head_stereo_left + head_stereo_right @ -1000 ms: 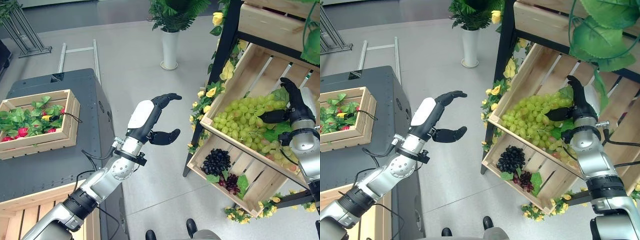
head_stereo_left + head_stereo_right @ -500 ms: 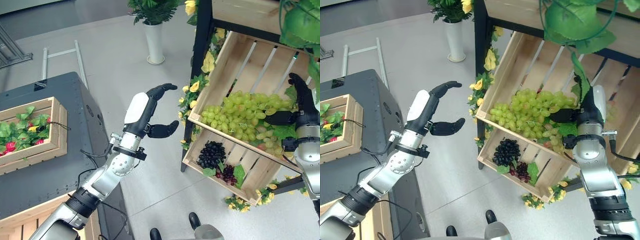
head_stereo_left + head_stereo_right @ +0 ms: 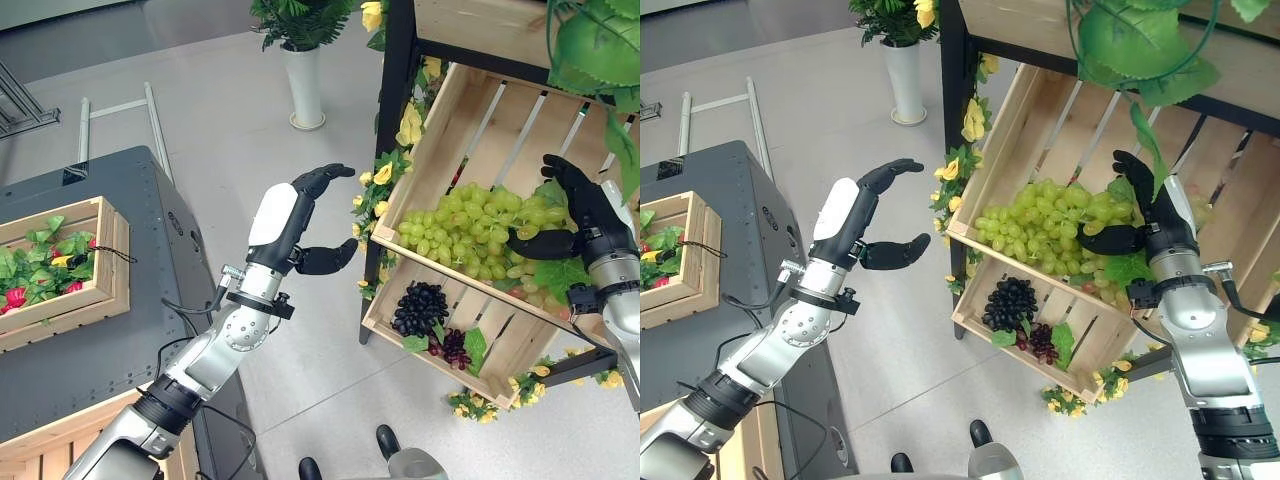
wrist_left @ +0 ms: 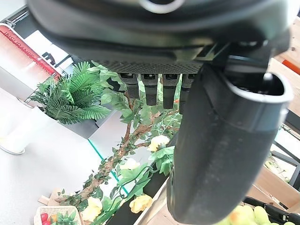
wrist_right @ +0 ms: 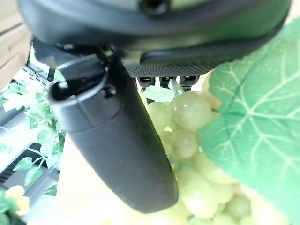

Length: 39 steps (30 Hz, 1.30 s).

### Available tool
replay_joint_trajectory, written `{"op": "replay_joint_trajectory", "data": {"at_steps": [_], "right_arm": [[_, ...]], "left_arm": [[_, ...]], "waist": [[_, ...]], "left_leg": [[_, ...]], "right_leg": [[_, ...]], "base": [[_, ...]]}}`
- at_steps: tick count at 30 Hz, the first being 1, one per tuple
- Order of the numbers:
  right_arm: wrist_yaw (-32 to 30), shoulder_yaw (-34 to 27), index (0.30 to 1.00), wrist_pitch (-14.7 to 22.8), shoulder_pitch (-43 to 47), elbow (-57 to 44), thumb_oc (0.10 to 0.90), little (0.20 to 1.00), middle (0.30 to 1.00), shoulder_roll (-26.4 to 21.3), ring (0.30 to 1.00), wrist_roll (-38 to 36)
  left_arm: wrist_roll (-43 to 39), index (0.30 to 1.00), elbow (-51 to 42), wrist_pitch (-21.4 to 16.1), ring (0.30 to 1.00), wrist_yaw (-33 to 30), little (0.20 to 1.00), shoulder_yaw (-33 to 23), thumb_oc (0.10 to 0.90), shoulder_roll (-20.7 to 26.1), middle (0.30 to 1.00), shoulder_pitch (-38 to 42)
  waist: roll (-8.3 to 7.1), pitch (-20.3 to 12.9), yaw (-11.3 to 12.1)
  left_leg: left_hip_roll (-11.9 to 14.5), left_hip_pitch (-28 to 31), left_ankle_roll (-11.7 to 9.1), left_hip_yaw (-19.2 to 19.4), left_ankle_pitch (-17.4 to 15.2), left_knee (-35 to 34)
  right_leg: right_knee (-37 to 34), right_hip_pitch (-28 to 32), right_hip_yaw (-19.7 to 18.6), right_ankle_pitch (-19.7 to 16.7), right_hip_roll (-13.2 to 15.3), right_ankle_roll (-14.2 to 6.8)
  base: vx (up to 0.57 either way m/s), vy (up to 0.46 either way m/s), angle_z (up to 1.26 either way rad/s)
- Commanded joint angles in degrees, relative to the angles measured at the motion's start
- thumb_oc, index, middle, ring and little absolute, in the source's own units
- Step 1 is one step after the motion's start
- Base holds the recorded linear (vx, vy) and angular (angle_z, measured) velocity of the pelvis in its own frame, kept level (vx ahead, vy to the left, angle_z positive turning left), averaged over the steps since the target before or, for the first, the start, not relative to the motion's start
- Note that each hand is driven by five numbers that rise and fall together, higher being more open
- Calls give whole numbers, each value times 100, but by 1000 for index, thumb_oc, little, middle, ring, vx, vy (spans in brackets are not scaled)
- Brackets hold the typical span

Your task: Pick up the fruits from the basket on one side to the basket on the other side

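Filling only part of the slanted wooden slatted crate (image 3: 470, 130), the heap of soft green grapes (image 3: 468, 232) bruises easily and should be cradled from beneath; the right robot hand (image 3: 580, 205) spreads wide over it, the left robot hand (image 3: 300, 215) relaxed, empty.

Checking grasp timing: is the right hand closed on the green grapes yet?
Not yet. The right hand is open, its fingers spread over the green grapes, thumb alongside them.
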State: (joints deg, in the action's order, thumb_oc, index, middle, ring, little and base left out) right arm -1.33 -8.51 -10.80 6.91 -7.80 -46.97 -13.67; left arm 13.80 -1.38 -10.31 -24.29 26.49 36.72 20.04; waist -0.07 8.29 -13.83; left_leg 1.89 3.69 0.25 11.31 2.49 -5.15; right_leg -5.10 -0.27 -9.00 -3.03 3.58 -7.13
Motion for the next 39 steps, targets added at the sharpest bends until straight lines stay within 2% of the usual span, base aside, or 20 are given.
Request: {"op": "replay_joint_trajectory", "data": {"at_steps": [1, 3, 8, 13, 15, 18, 21, 24, 28, 33, 36, 38, 39], "right_arm": [[430, -250, 900, 719, 231, -272, 800, 900, 900, -638, 900, -68], [738, -242, 900, 655, 175, -211, 800, 900, 900, -765, 900, 84], [1857, -82, 900, 399, 36, 67, 800, 900, 900, -1428, 900, 743], [2218, 270, 900, 250, 90, 473, 800, 900, 900, -2099, 900, 1149], [1883, 332, 900, 277, 150, 591, 800, 900, 900, -2233, 900, 965], [1758, 312, 900, 275, 316, 628, 800, 900, 900, -2265, 900, 830], [1207, 159, 900, 387, 403, 669, 800, 900, 900, -2270, 900, 503], [315, -141, 900, 656, 490, 680, 800, 900, 900, -2019, 900, 218], [-377, -630, 900, 936, 513, 169, 800, 900, 900, -1494, 900, 143], [-613, -937, 900, 1221, 398, -673, 800, 900, 900, -829, 900, -338], [-748, -875, 900, 1521, 400, -1098, 800, 900, 900, -372, 900, -784], [-579, -777, 900, 1766, 406, -1284, 800, 900, 900, -53, 900, -1404], [-538, -762, 900, 1789, 415, -1302, 800, 900, 900, -19, 900, -1482]], "left_arm": [[91, 900, 114, -446, 900, -264, 900, -342, 800, 77, 900, 372], [88, 900, 124, -452, 900, -263, 900, -353, 800, 109, 900, 358], [60, 900, 125, -484, 900, -282, 900, -361, 800, 267, 900, 340], [90, 900, 61, -456, 900, -329, 900, -267, 800, 390, 900, 326], [86, 900, -8, -409, 900, -367, 900, -236, 800, 445, 900, 297], [109, 900, 34, -455, 900, -371, 900, -245, 800, 440, 900, 275], [119, 900, -23, -453, 900, -367, 900, -283, 800, 449, 900, 201], [145, 900, -32, -469, 900, -415, 900, -315, 800, 428, 900, 138], [169, 900, -56, -457, 900, -404, 900, -429, 800, 332, 900, 68], [222, 900, -52, -473, 900, -423, 900, -533, 800, 191, 900, -14], [277, 900, -12, -465, 900, -472, 900, -522, 800, 56, 900, 9], [302, 900, 72, -499, 900, -514, 900, -500, 800, -9, 900, 39], [304, 900, 88, -510, 900, -521, 900, -497, 800, -17, 900, 43]], "waist": [[-197, -553, 126], [-210, -551, 118], [-295, -561, 137], [-395, -542, 165], [-425, -533, 171], [-434, -538, 168], [-433, -543, 172], [-393, -549, 161], [-297, -537, 132], [-183, -521, 120], [-110, -485, 131], [-80, -475, 149], [-76, -475, 151]], "left_leg": [[166, 67, -54, -302, -364, 15], [170, 70, -60, -302, -364, 15], [181, 56, -82, -305, -364, 15], [196, 41, -110, -312, -336, 15], [199, 40, -112, -323, -334, 15], [200, 41, -110, -317, -334, 15], [198, 44, -102, -340, -341, 15], [192, 45, -77, -345, -355, 15], [175, 57, -47, -357, -388, 15], [158, 61, -19, -351, -403, 15], [146, 68, -10, -344, -407, 15], [133, 46, -16, -335, -353, 15], [131, 44, -16, -337, -351, 15]], "right_leg": [[135, -20, 311, -110, -444, 302], [144, -19, 317, -103, -449, 303], [121, -15, 343, -122, -444, 299], [134, -22, 346, -149, -461, 299], [139, -27, 337, -159, -473, 295], [149, -31, 319, -152, -481, 295], [141, -14, 295, -149, -492, 296], [165, -21, 263, -120, -507, 303], [187, -21, 232, -78, -512, 309], [184, -17, 197, -50, -497, 324], [179, -11, 201, -47, -472, 328], [195, -37, 210, -77, -457, 334], [195, -37, 214, -76, -454, 335]], "base": [[0, 0, 0], [0, 0, 0], [-2, -6, 0], [-4, -19, 0], [-5, -16, 0], [0, 0, 0], [0, 0, 0], [0, 0, 0], [3, 19, 0], [1, 42, -1], [-16, 41, 0], [-36, 23, 1], [-31, 21, 0]]}}
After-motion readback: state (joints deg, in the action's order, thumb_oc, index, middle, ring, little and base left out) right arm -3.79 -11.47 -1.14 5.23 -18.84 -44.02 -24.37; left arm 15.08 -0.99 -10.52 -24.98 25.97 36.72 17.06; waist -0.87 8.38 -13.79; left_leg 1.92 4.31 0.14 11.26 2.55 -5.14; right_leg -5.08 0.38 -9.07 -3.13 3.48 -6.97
